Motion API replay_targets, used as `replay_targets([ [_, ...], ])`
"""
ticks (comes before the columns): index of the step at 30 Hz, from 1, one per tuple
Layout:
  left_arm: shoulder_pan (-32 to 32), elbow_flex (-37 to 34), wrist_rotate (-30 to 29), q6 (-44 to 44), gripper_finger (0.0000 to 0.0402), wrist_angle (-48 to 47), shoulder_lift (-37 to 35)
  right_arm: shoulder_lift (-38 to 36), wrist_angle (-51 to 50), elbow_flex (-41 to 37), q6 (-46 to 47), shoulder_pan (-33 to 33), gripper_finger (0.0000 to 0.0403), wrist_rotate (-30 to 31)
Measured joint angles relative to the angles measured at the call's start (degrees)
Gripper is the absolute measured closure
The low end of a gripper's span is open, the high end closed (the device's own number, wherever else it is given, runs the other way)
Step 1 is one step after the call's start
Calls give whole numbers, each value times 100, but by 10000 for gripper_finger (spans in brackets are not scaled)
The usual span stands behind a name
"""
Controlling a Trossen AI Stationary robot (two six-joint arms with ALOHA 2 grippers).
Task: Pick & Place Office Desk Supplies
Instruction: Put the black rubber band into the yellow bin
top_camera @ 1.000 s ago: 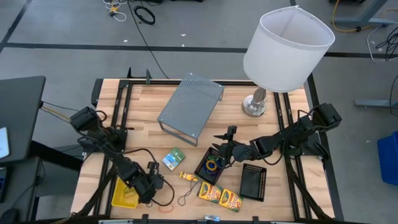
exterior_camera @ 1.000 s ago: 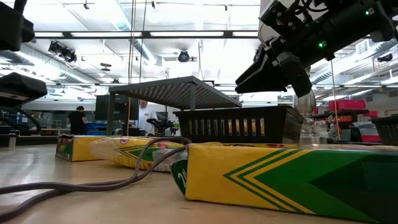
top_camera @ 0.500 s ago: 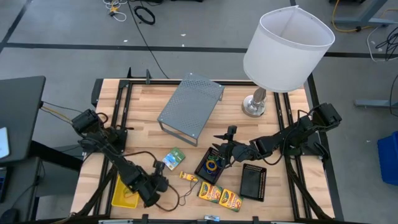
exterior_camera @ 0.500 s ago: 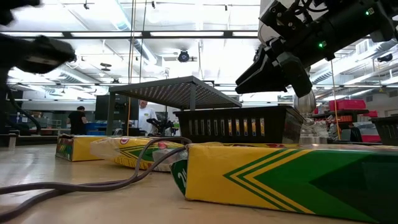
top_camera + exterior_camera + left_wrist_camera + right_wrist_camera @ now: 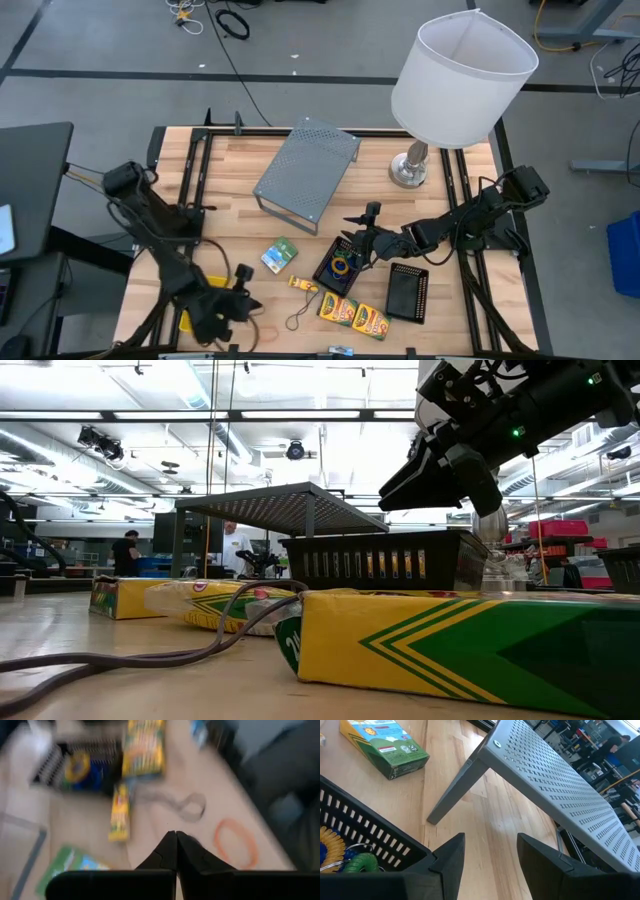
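Progress: black mesh tray (image 5: pixel 338 267) part-filled; your yellow-green crayon boxes (image 5: pixel 354 315) remain | left tool (image 5: pixel 222 307) closed on a thin item | right tool (image 5: pixel 364 240) open, empty

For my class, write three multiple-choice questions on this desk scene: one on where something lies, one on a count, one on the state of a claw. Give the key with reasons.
1. Where does the small green-white packet lie?
A. in the yellow basket
B. on the bare table, near the grey mesh stand
C. under the lamp shade

2. How many black mesh trays are on the table?
A. one
B. two
C. four

3. How is the right claw?
A. open and empty
B. shut on a crayon box
C. shut on the lamp

Key: 1 B, the high view shows it on the wood just in front of the stand. 2 B, one tray holds coloured loops, the other tray lies beside it. 3 A, its wrist view shows a clear gap between the fingers.
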Motion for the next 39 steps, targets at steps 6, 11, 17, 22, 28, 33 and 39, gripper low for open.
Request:
replay_targets([
  [6,-274,-1084,4,1021,401,2928,-440,0,11,0,0,0,215,0],
  [11,-191,-2370,894,1670,401,5893,-609,1,15,0,0,0,215,0],
  [17,-306,-3580,1333,1293,401,7394,-1132,0,21,0,0,1,215,0],
  [22,-683,-4014,1073,1153,401,7309,-1750,1,18,0,0,0,215,0],
  [28,-1222,-4075,521,906,401,6199,-2627,1,9,0,0,0,215,0],
  [33,-1763,-4075,-70,621,401,5341,-3305,-1,5,0,0,0,215,0],
  [39,-2470,-4075,-849,-136,401,4150,-3923,1,0,0,0,0,215,0],
])
